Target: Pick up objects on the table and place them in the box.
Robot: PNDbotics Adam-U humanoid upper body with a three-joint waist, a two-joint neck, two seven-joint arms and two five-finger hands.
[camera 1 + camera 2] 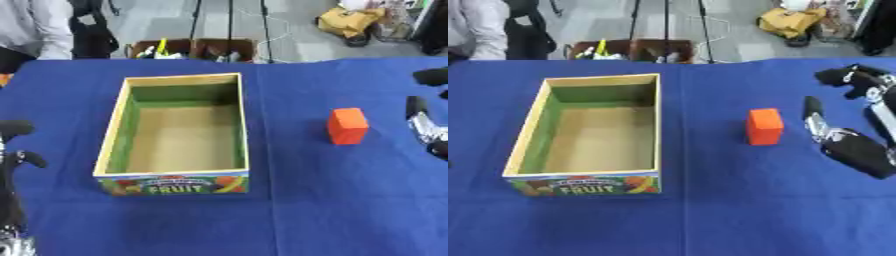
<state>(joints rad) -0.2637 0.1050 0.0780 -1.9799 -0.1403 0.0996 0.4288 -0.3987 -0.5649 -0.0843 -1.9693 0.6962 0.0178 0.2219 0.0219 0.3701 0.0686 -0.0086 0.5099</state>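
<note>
One box [179, 131] and one orange block [764, 126] lay on the blue cloth-covered table [332, 200]. The box was an open rectangular carton with pale cream rims, green inner walls and a plain tan cardboard floor, and its near end bore a printed fruit picture with the word FRUIT. The block was a small, smooth, matt cuboid standing upright on the cloth, well apart from the box on its right side. Two robot hands showed. The right hand [846, 142], black with silvery metal parts, hovered above the table to the right of the block without touching it, its fingers spread and holding nothing. The left hand [16, 150] showed at the lower left edge, dark fingers relaxed and apart, holding nothing.
</note>
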